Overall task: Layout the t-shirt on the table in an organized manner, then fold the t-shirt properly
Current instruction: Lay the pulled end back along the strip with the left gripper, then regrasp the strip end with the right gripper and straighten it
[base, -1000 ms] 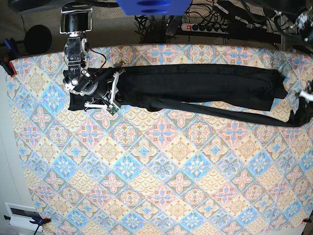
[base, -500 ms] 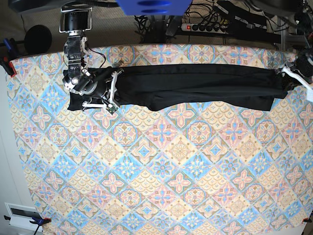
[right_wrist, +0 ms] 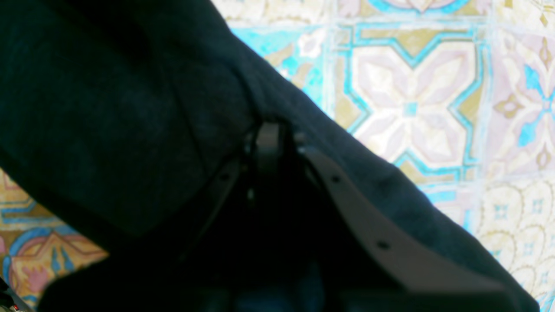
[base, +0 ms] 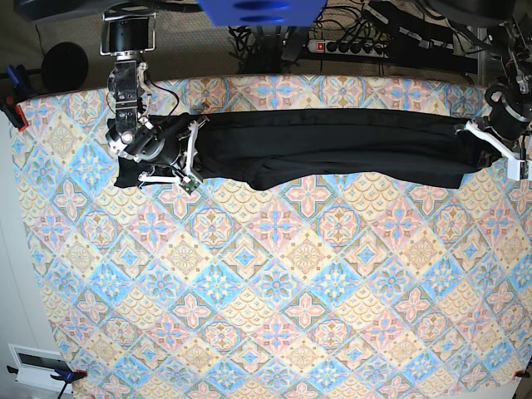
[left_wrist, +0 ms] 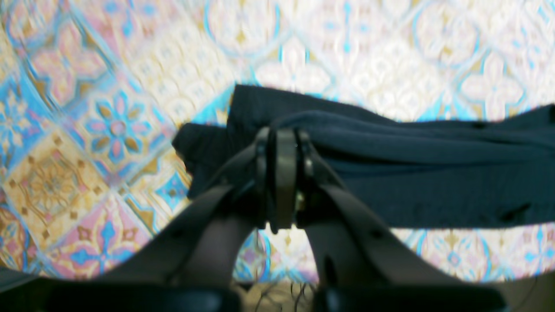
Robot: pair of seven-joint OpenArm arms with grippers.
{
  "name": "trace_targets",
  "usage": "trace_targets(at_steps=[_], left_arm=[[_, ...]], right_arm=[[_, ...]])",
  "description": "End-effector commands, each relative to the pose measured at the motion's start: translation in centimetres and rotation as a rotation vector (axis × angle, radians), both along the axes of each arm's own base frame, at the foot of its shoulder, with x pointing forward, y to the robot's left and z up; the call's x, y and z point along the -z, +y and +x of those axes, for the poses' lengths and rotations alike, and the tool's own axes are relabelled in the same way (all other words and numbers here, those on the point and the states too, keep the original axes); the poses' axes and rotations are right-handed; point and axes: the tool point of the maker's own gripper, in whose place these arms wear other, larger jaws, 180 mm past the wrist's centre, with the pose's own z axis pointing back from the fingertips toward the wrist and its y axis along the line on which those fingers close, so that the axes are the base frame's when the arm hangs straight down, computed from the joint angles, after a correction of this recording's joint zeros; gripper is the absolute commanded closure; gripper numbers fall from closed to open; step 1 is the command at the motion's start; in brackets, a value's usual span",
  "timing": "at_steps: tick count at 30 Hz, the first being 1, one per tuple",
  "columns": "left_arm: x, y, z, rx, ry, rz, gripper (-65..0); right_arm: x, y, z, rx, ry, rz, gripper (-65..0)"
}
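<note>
Black t-shirt (base: 332,148) spans table (base: 266,316); wrist views show only ends

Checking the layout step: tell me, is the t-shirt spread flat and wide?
No, the t-shirt lies bunched into a long narrow band along the table's far edge.

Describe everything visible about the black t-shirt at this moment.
The t-shirt is plain black, of soft thin fabric, bunched into a long narrow band across the far side of the table. It lies creased and unfolded, with no print visible. The right gripper is shut on one end and the left gripper on the other, so it is stretched between them.
</note>
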Motion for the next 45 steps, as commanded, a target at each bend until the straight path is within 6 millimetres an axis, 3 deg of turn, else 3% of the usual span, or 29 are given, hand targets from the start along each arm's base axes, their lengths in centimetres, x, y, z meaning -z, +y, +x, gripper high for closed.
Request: trace_targets(at_steps=[1, 6, 12, 19, 26, 32, 37, 43, 45], left_arm=[[-1.3, 0.3, 0.7, 0.008, -0.046, 0.025, 0.0], [0.4, 0.8, 0.9, 0.011, 0.009, 0.115, -0.1], [6.6, 0.6, -0.4, 0.064, 0.214, 0.226, -0.2], [9.1, 0.7, -0.7, 0.125, 0.285, 0.328, -2.5], [8.9, 2.1, -0.7, 0.115, 0.298, 0.431, -15.4], [7.9, 3.0, -0.7, 0.012, 0.243, 0.330, -26.7], [7.0, 3.4, -0.9, -0.089, 0.170, 0.184, -27.8], [6.5, 2.5, 0.1, -0.091, 0.130, 0.119, -28.1], [6.9, 2.1, 0.0, -0.097, 0.129, 0.102, -28.1]], right_arm=[[-0.3, -0.8, 0.4, 0.007, -0.009, -0.033, -3.4], [1.0, -1.0, -0.2, 0.014, 0.032, -0.032, -3.4], [1.0, -1.0, -0.2, 0.012, 0.032, -0.032, -3.4], [0.8, -1.0, -0.1, 0.011, 0.026, -0.032, -3.5], [-0.2, -0.8, 0.3, 0.004, -0.010, -0.029, -3.7], [-5.3, 0.3, 2.2, -0.024, -0.171, -0.030, -7.1], [-7.7, 4.3, 1.9, -0.146, -0.245, -0.006, -14.0], [-7.7, 8.5, 0.8, -0.254, -0.242, 0.035, -16.9], [-8.2, 9.7, 1.6, -0.261, -0.256, 0.057, -16.7]])
